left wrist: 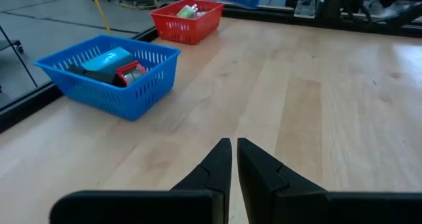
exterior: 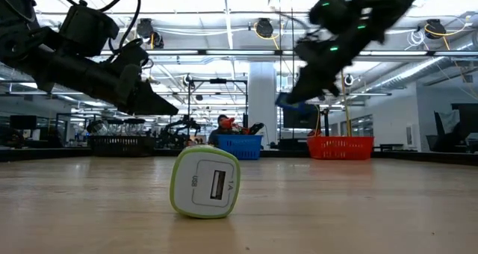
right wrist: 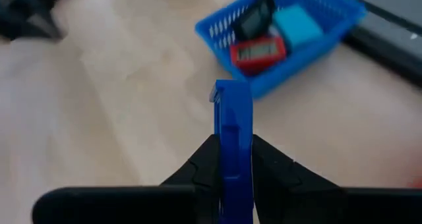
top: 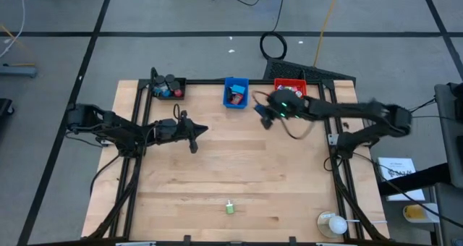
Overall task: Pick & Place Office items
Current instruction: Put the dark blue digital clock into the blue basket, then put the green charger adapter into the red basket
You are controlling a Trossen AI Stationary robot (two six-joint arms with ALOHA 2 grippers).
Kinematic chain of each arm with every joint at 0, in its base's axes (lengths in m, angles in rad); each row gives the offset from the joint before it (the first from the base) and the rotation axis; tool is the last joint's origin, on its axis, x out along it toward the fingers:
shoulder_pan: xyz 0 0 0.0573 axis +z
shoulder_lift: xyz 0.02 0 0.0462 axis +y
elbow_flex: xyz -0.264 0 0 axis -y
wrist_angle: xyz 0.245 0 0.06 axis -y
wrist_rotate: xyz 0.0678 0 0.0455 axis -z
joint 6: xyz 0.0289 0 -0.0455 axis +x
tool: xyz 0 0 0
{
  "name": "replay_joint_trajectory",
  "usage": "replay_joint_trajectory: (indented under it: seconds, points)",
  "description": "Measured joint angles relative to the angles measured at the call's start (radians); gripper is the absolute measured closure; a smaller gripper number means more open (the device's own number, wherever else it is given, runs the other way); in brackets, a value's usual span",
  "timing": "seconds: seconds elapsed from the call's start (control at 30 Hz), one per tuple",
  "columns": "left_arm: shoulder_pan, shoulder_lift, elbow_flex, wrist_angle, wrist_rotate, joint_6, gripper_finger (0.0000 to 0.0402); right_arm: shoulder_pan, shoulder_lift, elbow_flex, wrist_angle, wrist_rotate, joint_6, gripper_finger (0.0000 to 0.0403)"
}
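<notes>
My right gripper (right wrist: 232, 159) is shut on a thin blue piece (right wrist: 232, 115), above the table just right of the blue bin (top: 236, 92). That bin holds a red, a black and a light-blue item. My left gripper (left wrist: 234, 151) hovers shut with nothing in it, over the table's left middle (top: 194, 134). A green-and-white USB charger (exterior: 205, 181) lies alone near the table's front edge (top: 229, 208). The red bin (top: 289, 89) and the black bin (top: 168, 87) also hold items. My right gripper pinches the blue piece between its two fingers, on its two flat faces (right wrist: 232, 174). The piece stands on edge and sticks out forward past the fingertips. The fingers slant downward toward the blue bin. The piece is lifted clear of the table.
The three bins stand in a row along the far edge. A roundish white object in a clear holder (top: 333, 223) sits at the near right corner. Bare wood lies between the bins and the charger.
</notes>
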Motion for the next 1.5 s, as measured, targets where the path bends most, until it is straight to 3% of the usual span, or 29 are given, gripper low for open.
replay_joint_trajectory:
  seconds: [0.27,0.4,0.53,0.77,1.03,1.2,1.33,1.5]
  points:
    - [-0.004,0.000,0.000,-0.030,0.000,-0.004,0.0371,-0.114,0.439,0.404,-0.016,-0.099,-0.036,0.0358]
    - [-0.007,0.000,0.000,-0.039,-0.007,-0.003,0.0371,-0.157,0.544,0.528,-0.043,-0.162,-0.017,0.0355]
    - [-0.007,0.000,0.000,-0.039,-0.007,-0.003,0.0371,-0.170,0.587,0.545,-0.051,-0.184,-0.002,0.0354]
    - [-0.007,0.000,0.000,-0.038,-0.007,-0.014,0.0371,-0.171,0.624,0.547,-0.041,-0.210,0.017,0.0337]
    - [-0.007,0.000,0.000,-0.041,-0.007,-0.021,0.0371,-0.162,0.617,0.546,-0.048,-0.154,-0.016,0.0266]
    - [-0.007,0.000,0.000,-0.047,-0.007,-0.021,0.0371,-0.147,0.542,0.546,-0.076,-0.153,-0.067,0.0238]
    - [-0.007,0.000,0.000,-0.048,-0.007,-0.021,0.0371,-0.080,0.461,0.546,-0.179,-0.101,-0.143,0.0253]
    - [-0.007,0.000,0.000,-0.048,-0.007,-0.026,0.0371,0.085,0.389,0.547,-0.324,0.031,-0.229,0.0323]
